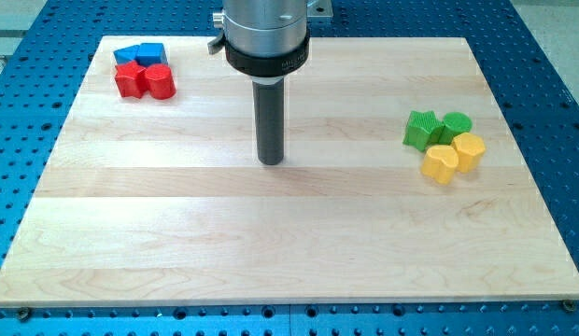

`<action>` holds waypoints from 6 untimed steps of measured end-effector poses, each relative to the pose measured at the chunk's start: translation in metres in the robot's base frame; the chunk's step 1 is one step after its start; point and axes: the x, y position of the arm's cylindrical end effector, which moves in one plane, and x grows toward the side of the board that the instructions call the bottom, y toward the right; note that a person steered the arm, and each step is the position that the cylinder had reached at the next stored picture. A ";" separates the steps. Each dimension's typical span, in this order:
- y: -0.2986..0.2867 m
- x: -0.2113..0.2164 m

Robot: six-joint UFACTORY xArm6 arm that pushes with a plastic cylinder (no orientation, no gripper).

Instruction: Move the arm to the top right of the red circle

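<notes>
Blue perforated metal frames a pale wooden bench, and its top left corner holds a tight cluster: a blue triangle-like block and a blue cube-like block at the back, a red star-like block in front of them, and the red circle touching that star's right side. Near the middle, well apart from that cluster, the dark rod hangs from the arm and the tip rests on bare wood; the arm carries no gripper, so nothing opens or closes. At the view's right sit a green star, a green round block, a yellow heart-like block and a yellow hexagonal block, all touching. To do the step well, the tip should probably travel up and left over open wood, ending just beside the circle's upper right without nudging it or the blue blocks. The red circle stands upright, its round face upward; being round, it shows no long axis or heading.
</notes>
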 end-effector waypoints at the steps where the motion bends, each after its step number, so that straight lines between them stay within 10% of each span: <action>1: 0.000 0.000; 3: 0.041 -0.083; 4: 0.015 -0.168; 6: -0.111 -0.201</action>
